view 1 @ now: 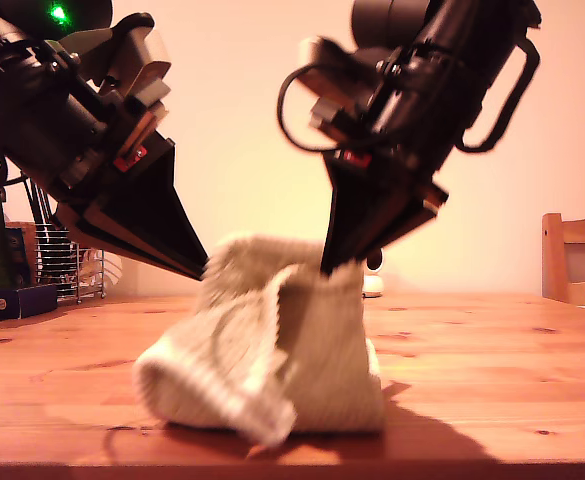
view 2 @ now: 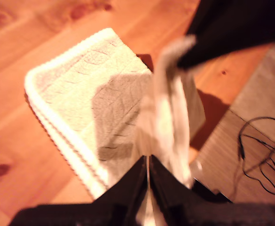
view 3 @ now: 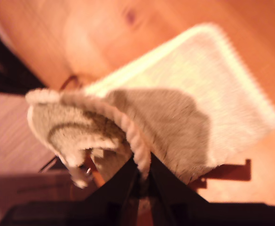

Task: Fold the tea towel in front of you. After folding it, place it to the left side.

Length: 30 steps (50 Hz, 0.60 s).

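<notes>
Towel (view 1: 272, 350) sits at lower centre of the exterior view on the table (view 1: 492, 360), its far edge lifted by two closed grippers, so the fold looks unfinished. First wrist view: my first gripper (view 2: 148, 172) pinches thin cloth. Second wrist view: my second gripper (view 3: 143, 172) grips the corded hem (view 3: 128, 129); placing aside remains.

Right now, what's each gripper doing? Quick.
My first gripper: closed on the tea towel's edge.
My second gripper: closed on the tea towel's corded hem.

no readable text, labels or numbers in any view, small red tags on both arms too blurred to read
</notes>
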Each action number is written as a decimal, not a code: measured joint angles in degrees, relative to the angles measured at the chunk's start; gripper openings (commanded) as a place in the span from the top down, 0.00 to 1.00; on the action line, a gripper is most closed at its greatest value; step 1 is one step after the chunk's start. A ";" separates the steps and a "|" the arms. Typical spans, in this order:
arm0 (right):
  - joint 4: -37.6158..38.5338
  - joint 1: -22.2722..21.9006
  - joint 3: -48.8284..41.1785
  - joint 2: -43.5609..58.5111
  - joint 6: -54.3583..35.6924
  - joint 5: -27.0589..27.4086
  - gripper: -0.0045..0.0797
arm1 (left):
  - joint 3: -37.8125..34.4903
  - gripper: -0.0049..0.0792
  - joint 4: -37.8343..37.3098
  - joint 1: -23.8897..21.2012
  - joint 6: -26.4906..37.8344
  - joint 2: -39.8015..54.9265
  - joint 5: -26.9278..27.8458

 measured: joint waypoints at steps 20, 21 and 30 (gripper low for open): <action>6.03 -2.73 0.70 5.75 1.77 0.07 0.96 | 0.02 0.97 1.22 0.00 -0.02 0.02 1.66; 6.47 -2.78 0.70 6.34 1.86 0.07 0.96 | 0.02 0.97 1.20 0.00 -0.07 0.04 1.88; 10.01 -3.50 0.70 10.95 1.97 1.44 0.96 | 0.07 0.96 -0.96 -0.72 -0.24 0.02 2.93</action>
